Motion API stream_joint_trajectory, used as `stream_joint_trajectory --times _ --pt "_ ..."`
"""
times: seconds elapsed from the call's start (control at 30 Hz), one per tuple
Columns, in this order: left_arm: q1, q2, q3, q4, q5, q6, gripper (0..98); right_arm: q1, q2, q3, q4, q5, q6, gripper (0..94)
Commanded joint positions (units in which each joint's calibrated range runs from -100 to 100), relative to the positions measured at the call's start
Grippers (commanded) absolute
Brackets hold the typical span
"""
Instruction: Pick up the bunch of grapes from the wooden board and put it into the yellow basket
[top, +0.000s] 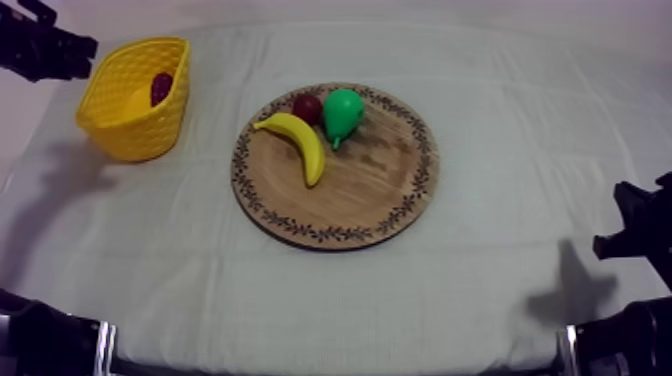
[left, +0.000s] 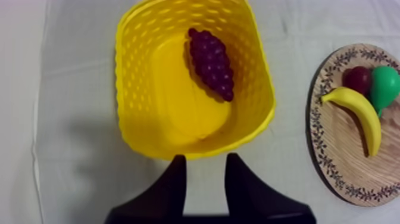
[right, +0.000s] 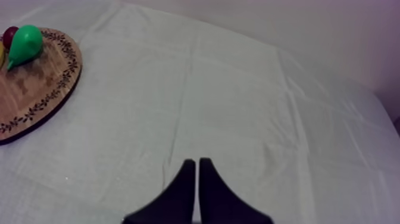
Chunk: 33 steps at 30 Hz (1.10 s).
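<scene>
left pincer (left: 206, 158) hovers just above the near wall of the yellow basket (left: 132, 89), its two black fingers (left: 177, 182) spread apart and nothing between them. and there it is: the bunch of grapes (left: 211, 62), dark purple, lies inside the basket, on the side of the basket floor that faces the wooden board (top: 365, 185), resting along that wall. the basket itself sits upright on the grey-white cloth (top: 500, 250) that covers the tabletop, its mouth turned up.

away from the basket, with a strip of bare cloth between them, lies the round board with its patterned rim. on the half of the board nearer the basket, the banana (top: 300, 142) lies curved, closest of the three fruits to the basket. the small red fruit (top: 306, 107) sits just past the banana's upper end, and the green pear (top: 342, 114) touches it on the side away from the basket.

right pincer (right: 196, 162) is well apart from the basket, out beyond the board, high over bare cloth, fingers pressed together in a narrow wedge and gripping nothing.
</scene>
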Motion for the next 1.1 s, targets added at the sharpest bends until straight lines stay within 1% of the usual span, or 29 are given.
stream_joint_trajectory --times 0.0,0.13,0.3,0.37,0.53,0.63,0.93,1.07 --pt "0.0 -6.3 4.0 -0.11 -1.4 0.2 21.5 0.0 0.0 0.0 0.0 0.0 0.0 0.3" --pt "0.2 -13.8 10.1 -0.88 -4.8 1.4 15.7 0.0 0.0 0.0 0.0 0.0 0.0 0.3" --pt "0.2 -21.6 15.6 -2.04 -7.3 2.3 8.7 0.0 0.0 0.0 0.0 0.0 0.0 0.3" --pt "0.3 -24.5 17.3 -2.34 -7.8 2.1 6.5 0.0 0.0 0.0 0.0 0.0 0.0 0.3" --pt "1.3 -31.1 21.5 -2.34 -9.2 1.0 1.5 0.0 0.0 0.0 0.0 0.0 0.0 0.3" --pt "2.1 -35.1 24.8 -1.88 -10.6 0.8 0.6 0.0 0.0 0.0 0.0 0.0 0.0 0.3" --pt "2.8 -48.3 35.9 0.62 -15.2 -0.4 0.1 0.0 0.0 0.0 0.0 0.0 0.0 0.3" --pt "2.8 -53.6 41.4 1.12 -16.9 -1.0 0.0 0.0 0.0 0.0 0.0 0.0 0.0 0.3"
